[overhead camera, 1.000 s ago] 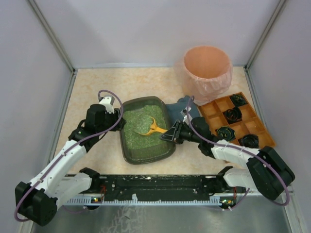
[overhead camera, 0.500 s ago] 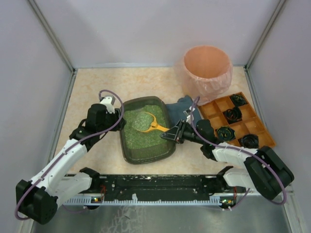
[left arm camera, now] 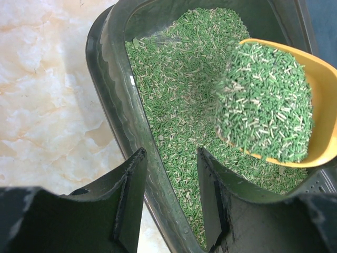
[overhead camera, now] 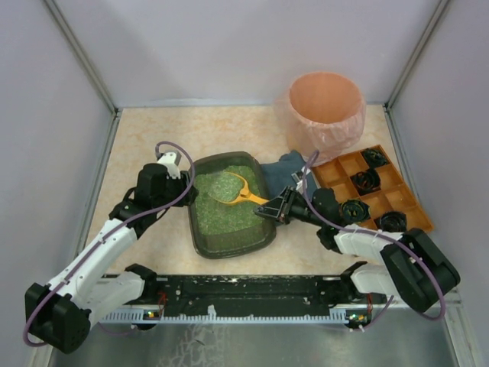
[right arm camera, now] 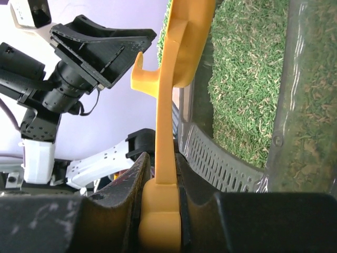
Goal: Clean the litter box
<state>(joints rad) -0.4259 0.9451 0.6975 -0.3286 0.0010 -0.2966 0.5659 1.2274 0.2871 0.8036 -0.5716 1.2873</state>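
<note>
Nearest you, the litter box [overhead camera: 197, 229] sits just beyond the arms' base rail, a little left of the table's centre. It is a dark grey-brown rounded tray with a raised rim. Only a narrow strip of tabletop [overhead camera: 153, 130] separates its near rim from the rail.

Your left gripper [overhead camera: 182, 186] is at the box's left rim. In the left wrist view one finger [left arm camera: 129, 200] is outside the wall and the other inside, not closed on the rim.

Your right gripper [overhead camera: 276, 208] is at the box's right rim, clamped on the handle of a yellow-orange plastic scoop [overhead camera: 248, 197]. The scoop's head is raised over the box's far half, heaped with green granular litter.

Just past the box's far right corner a blue cloth [overhead camera: 283, 164] lies crumpled. Right of the box, close behind the right arm, is an orange compartmented tray [overhead camera: 405, 202] holding dark round items. Beyond that stands a round pink-lined bin [overhead camera: 321, 130].

The widest stretch of glossy beige marbled surface lies left of and beyond the box. It ends at pale, smooth enclosure walls.
</note>
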